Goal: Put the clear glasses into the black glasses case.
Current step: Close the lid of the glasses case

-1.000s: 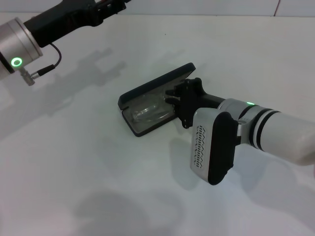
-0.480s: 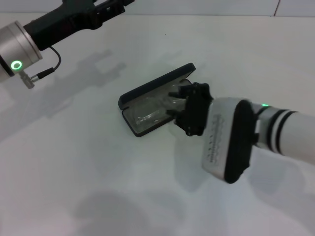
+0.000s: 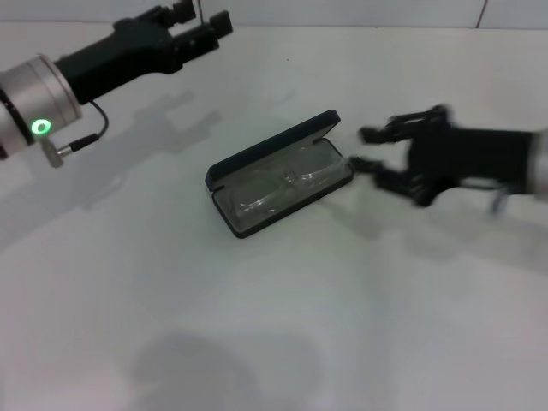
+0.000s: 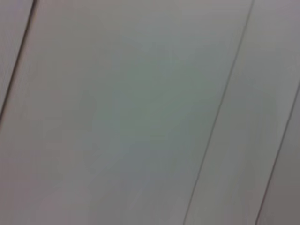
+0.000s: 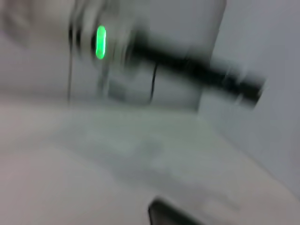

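Note:
The black glasses case (image 3: 267, 151) lies open in the middle of the white table, lid tilted up on its far side. The clear glasses (image 3: 278, 185) rest inside on the grey lining. My right gripper (image 3: 366, 148) hovers just right of the case, apart from it, fingers open and holding nothing. It is motion-blurred. My left gripper (image 3: 202, 19) is raised at the far left of the table, well away from the case, with its fingers apart and nothing in them. The right wrist view shows the left arm (image 5: 197, 70) far off, with a green light.
A white table (image 3: 257, 325) stretches all around the case. A wall with thin seams (image 4: 220, 108) fills the left wrist view. The left arm's silver link with a green ring light (image 3: 38, 128) reaches in from the left edge.
My right gripper has let go of the glasses and drawn back to the right, off the case. The glasses stay in the case. The left arm has shifted a little into view.

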You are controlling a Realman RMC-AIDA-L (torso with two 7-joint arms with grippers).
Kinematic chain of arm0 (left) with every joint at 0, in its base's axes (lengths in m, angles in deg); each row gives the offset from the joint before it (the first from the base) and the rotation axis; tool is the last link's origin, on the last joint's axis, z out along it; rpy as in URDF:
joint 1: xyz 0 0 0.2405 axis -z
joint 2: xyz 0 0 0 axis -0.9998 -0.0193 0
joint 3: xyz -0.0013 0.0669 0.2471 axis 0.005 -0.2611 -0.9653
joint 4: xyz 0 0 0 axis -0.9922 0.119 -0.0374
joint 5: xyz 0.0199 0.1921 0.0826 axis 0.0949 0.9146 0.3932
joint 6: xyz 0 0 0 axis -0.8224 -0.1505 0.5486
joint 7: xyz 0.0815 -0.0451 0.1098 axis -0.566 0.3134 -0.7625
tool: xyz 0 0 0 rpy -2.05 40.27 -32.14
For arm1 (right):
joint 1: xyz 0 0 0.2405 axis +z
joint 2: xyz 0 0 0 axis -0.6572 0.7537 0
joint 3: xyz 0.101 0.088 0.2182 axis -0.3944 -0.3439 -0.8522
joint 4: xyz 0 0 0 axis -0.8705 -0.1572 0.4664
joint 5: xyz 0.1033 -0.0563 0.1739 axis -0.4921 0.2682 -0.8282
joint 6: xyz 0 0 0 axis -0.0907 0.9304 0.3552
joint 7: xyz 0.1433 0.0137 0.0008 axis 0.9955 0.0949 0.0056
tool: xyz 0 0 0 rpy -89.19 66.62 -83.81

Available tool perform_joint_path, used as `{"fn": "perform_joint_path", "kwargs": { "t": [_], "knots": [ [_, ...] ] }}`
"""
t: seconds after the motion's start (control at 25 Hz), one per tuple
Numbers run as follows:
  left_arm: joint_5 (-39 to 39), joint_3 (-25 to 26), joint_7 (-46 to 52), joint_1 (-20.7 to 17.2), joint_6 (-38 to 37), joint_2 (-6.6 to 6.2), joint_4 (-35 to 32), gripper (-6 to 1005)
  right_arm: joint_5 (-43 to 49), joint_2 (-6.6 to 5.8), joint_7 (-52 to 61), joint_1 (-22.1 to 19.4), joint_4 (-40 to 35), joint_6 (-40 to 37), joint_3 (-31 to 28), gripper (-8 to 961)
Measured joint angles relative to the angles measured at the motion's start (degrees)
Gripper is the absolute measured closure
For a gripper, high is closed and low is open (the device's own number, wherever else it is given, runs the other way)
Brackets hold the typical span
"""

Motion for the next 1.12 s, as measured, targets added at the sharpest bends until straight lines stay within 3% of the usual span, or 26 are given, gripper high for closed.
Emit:
{"fn": "perform_joint_path", "kwargs": {
  "t": [0.08,0.12,0.16,0.36,0.52,0.68,1.12],
  "knots": [
    [0.00,-0.47,-0.06,0.08,1.03,0.02,0.21,226,-5.54,0.01,-3.34,1.91,7.85,-8.79,-8.97,615],
    [0.00,-0.47,-0.06,0.08,1.03,0.02,0.21,226,-5.54,0.01,-3.34,1.91,7.85,-8.79,-8.97,615],
    [-0.01,-1.82,-0.08,0.18,4.08,0.02,0.91,226,-9.14,0.04,-5.70,4.01,17.85,-16.06,-20.49,615],
    [0.02,-10.56,1.23,2.01,16.02,0.10,2.72,226,-13.85,0.13,-9.05,3.95,28.92,-18.78,-32.60,612],
    [0.06,-21.08,3.14,3.75,23.26,0.14,3.24,226,-16.65,0.02,-10.51,3.46,31.60,-19.40,-34.23,578],
    [-0.37,-27.22,3.45,4.89,26.56,0.46,3.30,226,-16.66,0.10,-10.65,3.61,32.17,-19.00,-34.17,513],
    [-0.61,-28.11,4.18,4.53,23.83,0.75,3.48,226,-16.34,0.21,-11.47,5.08,33.52,-16.20,-32.39,406]
  ]
}}
